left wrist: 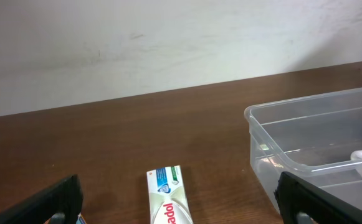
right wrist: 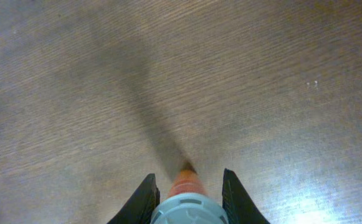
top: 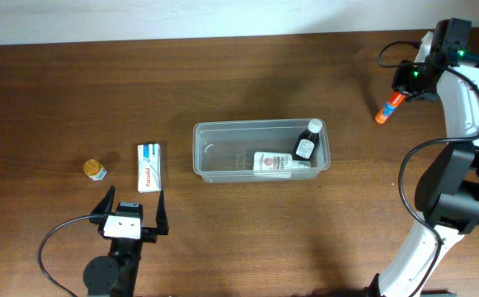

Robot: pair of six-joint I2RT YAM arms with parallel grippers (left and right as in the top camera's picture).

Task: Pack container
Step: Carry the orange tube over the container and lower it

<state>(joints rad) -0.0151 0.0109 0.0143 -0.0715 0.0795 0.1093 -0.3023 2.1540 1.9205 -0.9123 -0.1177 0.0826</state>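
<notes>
The clear plastic container stands mid-table and holds a dark bottle and a white bottle lying flat. Its near corner shows in the left wrist view. A white medicine box lies left of it, also seen in the left wrist view. My left gripper is open and empty just in front of that box, its fingers spread wide. My right gripper at the far right is shut on an orange tube with a grey-blue cap, fingers on both sides.
A small orange bottle stands left of the medicine box. The right arm's base and cable occupy the right edge. A pale wall rises behind the table's far edge.
</notes>
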